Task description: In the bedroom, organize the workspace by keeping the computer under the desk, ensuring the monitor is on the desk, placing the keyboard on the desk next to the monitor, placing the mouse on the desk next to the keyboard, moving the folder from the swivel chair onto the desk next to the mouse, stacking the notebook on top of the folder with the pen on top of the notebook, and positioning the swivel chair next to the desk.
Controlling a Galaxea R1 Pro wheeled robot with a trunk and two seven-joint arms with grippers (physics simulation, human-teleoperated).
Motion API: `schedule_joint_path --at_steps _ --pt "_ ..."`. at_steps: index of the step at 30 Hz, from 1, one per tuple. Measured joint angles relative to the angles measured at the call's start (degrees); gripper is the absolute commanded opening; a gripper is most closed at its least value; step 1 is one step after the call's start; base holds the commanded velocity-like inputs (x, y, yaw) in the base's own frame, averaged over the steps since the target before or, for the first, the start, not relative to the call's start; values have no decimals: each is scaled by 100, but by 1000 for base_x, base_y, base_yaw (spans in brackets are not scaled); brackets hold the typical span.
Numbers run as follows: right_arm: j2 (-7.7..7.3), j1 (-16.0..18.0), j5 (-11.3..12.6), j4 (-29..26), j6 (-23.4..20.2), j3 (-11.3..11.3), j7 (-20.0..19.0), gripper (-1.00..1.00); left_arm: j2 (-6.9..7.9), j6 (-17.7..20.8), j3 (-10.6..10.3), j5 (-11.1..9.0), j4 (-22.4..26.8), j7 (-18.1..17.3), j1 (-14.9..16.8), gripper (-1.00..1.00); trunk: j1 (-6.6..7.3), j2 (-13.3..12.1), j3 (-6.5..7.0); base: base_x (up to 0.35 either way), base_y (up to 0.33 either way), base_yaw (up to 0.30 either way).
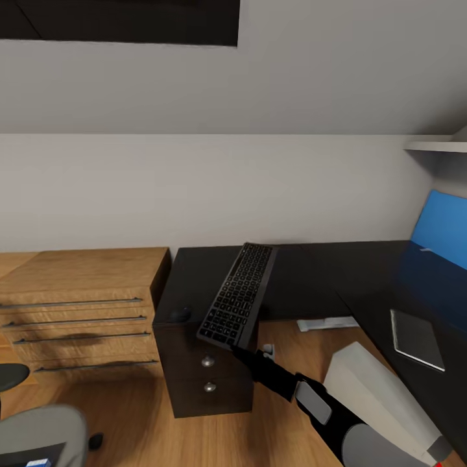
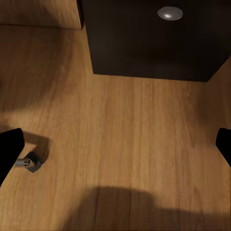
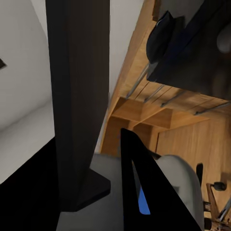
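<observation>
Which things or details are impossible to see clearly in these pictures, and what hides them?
- Swivel chair: head view, cut off by the bottom left corner; whatever lies on its seat is mostly out of frame.
- Computer: head view, its lower end is cut by the edge and covered by the right arm.
- Right hand: head view, its fingers are hidden under the keyboard.
- Mouse: head view, too small for detail.

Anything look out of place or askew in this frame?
Yes: the keyboard isn't lying flat. The right gripper holds it by its near end, tilted above the desk. The mouse sits at the desk's left front corner. The notebook lies flat on the right wing.
</observation>
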State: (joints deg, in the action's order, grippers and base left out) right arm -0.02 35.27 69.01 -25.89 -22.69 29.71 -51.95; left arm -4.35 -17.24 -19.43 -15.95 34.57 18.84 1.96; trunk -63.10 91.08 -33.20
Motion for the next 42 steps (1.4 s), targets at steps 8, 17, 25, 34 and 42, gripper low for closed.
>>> schedule_joint_path --at_steps 8,17,25,34,42 --pt "-19 4 6 6 -30 -14 -105 -100 7 4 8 -2 0 0 0 100 -2 0 0 28 0 0" --pt "-28 5 -2 270 -25 -25 -225 -100 6 4 0 3 0 0 0 100 1 0 0 80 0 0" --pt "-9 2 15 284 1 -9 -218 -100 6 4 0 4 0 -4 0 100 -2 0 0 56 0 0" --pt "2 2 3 283 2 -11 -193 -100 1 -4 0 14 22 -8 0 100 -2 0 0 152 0 0" --pt "-26 4 5 297 -206 -18 -199 -100 -9 -16 -4 -5 197 589 0 100 -2 -1 0 7 0 0"
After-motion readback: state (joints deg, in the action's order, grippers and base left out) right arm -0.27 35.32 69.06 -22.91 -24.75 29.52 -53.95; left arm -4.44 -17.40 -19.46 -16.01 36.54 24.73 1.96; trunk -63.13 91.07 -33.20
